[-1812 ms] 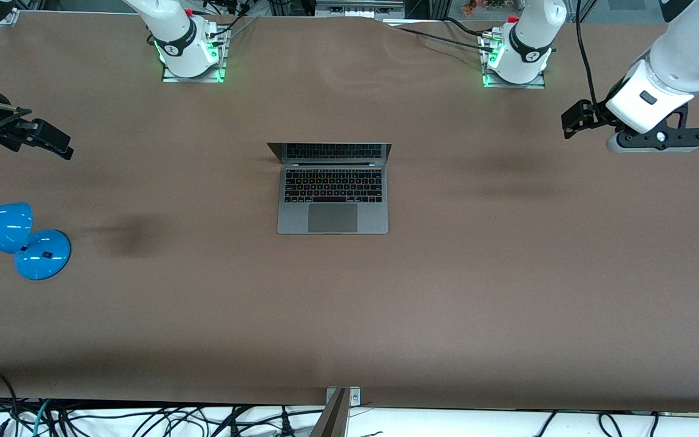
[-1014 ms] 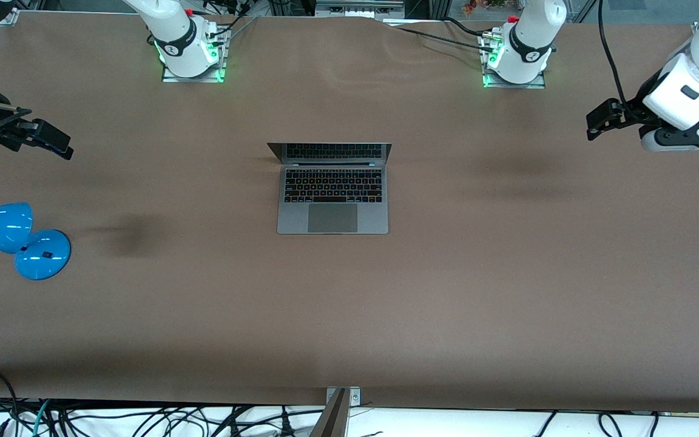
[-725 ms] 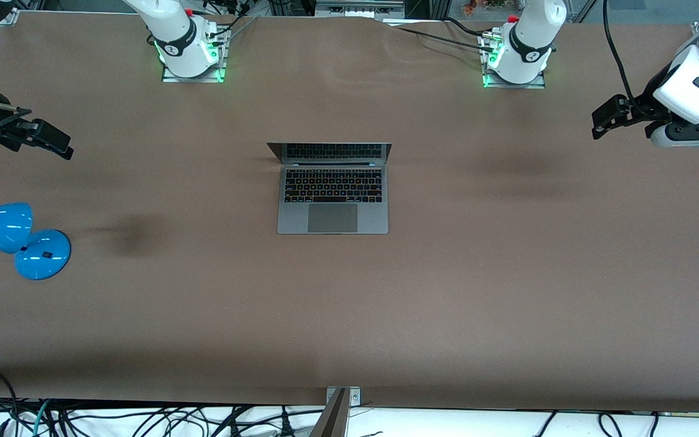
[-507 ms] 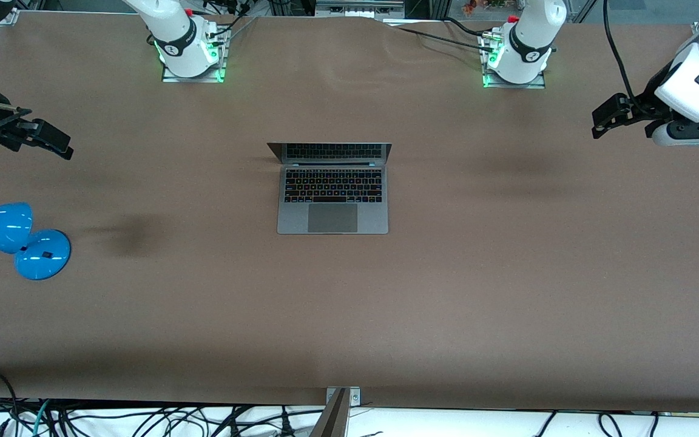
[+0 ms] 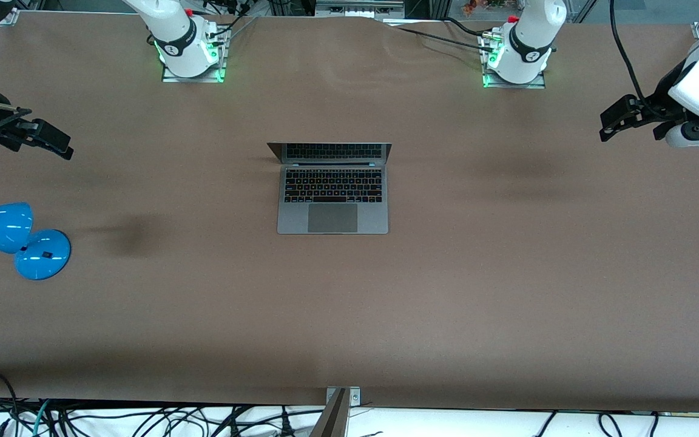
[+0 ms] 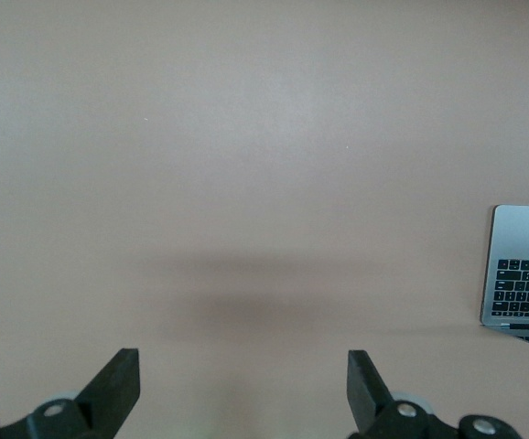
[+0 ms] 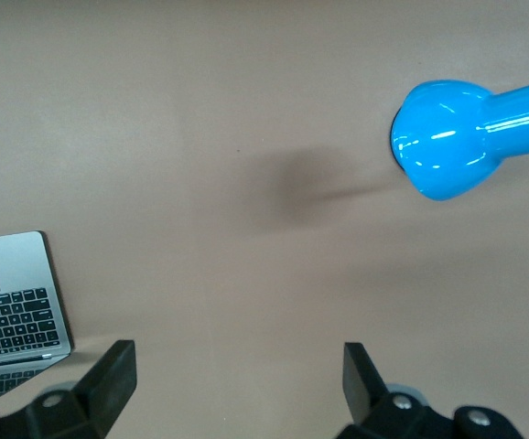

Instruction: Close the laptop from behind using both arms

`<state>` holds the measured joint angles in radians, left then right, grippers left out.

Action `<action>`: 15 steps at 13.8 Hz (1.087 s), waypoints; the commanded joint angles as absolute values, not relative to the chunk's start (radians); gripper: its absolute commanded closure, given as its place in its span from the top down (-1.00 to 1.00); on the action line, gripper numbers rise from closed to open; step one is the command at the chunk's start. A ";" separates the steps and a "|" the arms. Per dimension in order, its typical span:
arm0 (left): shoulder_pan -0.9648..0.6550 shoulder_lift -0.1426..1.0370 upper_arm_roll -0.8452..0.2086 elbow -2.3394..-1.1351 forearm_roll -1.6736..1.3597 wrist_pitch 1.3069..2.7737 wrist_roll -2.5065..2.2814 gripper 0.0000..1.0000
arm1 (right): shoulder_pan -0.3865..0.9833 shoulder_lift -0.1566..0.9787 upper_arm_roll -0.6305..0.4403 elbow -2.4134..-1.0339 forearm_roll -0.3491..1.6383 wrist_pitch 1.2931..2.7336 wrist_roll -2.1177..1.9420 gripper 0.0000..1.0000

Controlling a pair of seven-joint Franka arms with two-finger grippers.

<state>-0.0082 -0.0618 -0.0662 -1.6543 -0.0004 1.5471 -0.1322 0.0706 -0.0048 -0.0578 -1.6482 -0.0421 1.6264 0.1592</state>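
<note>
The laptop (image 5: pixel 332 189) sits mid-bench with its lid up, hinge toward the robot bases. The left gripper (image 6: pixel 244 389) and right gripper (image 7: pixel 239 380) hang over opposite bench ends, jaws wide and empty, probably parked clear before reaching for the lid.

Laptop (image 6: pixel 523 279) corner, bare table (image 6: pixel 246 165)

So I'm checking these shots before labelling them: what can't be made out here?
- Laptop: the lid's outer face is turned away from the front camera; both wrist views cut the laptop off at an edge.
- Blue lamp: front view's edge cuts its arm; the right wrist view shows only its head.
- Right gripper, left gripper: open, over bare table; the edge cuts their bodies.
</note>
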 commanded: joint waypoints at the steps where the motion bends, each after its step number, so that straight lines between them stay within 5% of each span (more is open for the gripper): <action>1: -0.017 -0.025 -0.067 -1.601 -0.005 1.517 -0.117 1.00 | 0.072 -0.014 -0.061 -1.654 -0.025 1.628 0.153 1.00; 6: -0.025 -0.005 -0.078 -1.597 -0.018 1.517 -0.123 1.00 | 0.072 -0.015 -0.061 -1.654 -0.025 1.626 0.153 1.00; 12: -0.025 0.070 -0.227 -1.559 -0.020 1.522 -0.130 1.00 | 0.075 -0.011 -0.054 -1.655 -0.025 1.618 0.149 1.00; 15: -0.025 0.132 -0.311 -1.516 -0.020 1.523 -0.254 1.00 | 0.077 0.006 -0.002 -1.654 -0.026 1.487 0.152 1.00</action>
<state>-0.0259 0.0733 -0.2723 -1.5858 -0.0032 1.5462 -0.1889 0.0749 0.0004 -0.0367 -1.6500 -0.0370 1.5575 0.1552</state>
